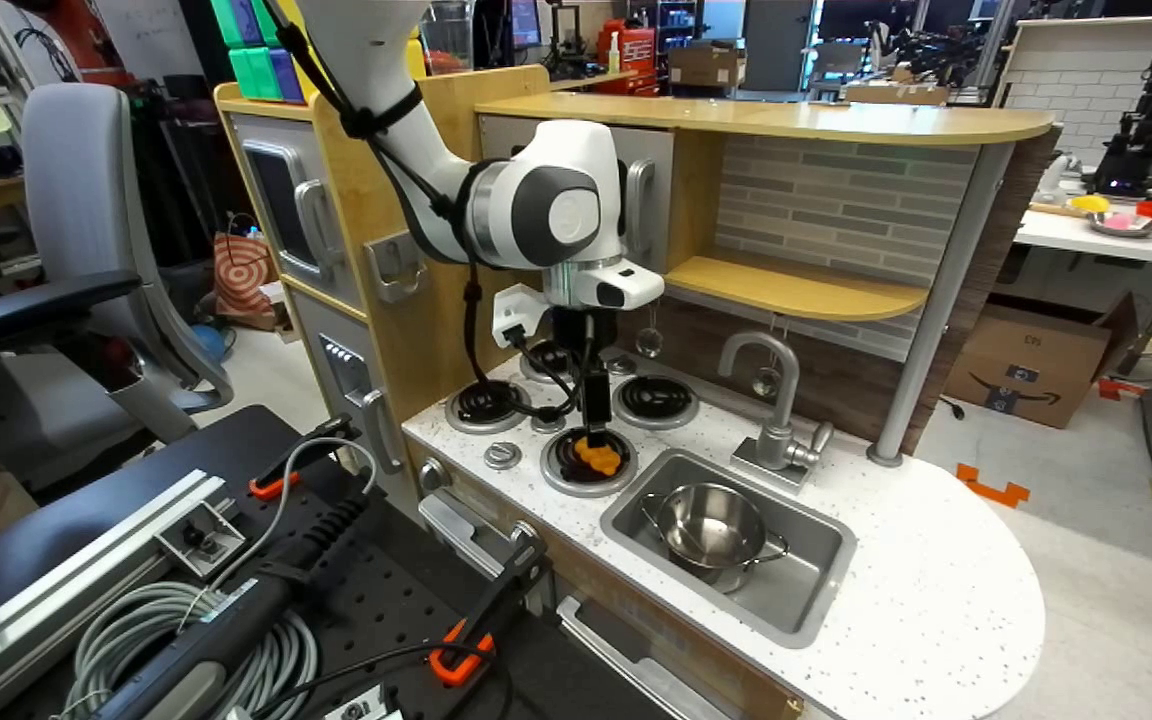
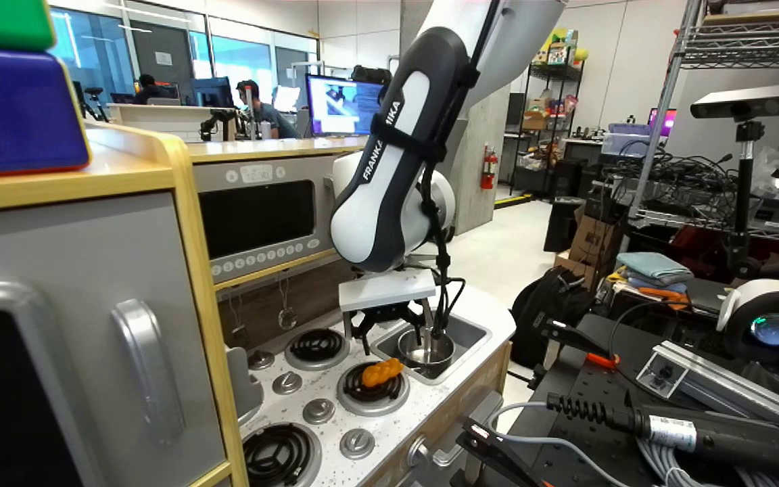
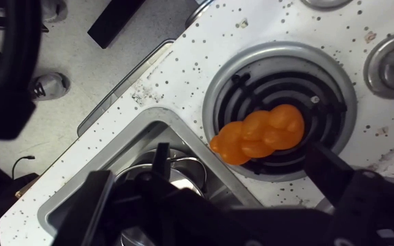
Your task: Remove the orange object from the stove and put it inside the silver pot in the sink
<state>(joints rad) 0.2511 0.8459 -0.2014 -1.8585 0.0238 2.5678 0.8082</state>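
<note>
The orange object [image 1: 599,456] [image 2: 381,373] is a lumpy, braided shape. It lies across the front burner [image 1: 576,488] [image 2: 372,407] nearest the sink. The wrist view shows it whole [image 3: 257,135], with one end reaching over the burner ring toward the sink. My gripper [image 1: 596,437] [image 2: 393,346] [image 3: 238,152] is open and empty. It is above and just beside the orange object, fingers pointing down and spread apart. The silver pot [image 1: 711,510] [image 2: 431,368] stands upright in the grey sink [image 1: 816,580] [image 3: 156,114]. In the wrist view the gripper partly hides the pot [image 3: 183,181].
The faucet [image 1: 776,440] rises behind the sink. A curved wooden shelf [image 1: 796,285] hangs above it, with a grey post [image 1: 946,290] at the counter's end. Several other burners [image 1: 656,397] and knobs [image 2: 357,443] surround the front burner. A tall cabinet [image 2: 78,304] stands beside the stove.
</note>
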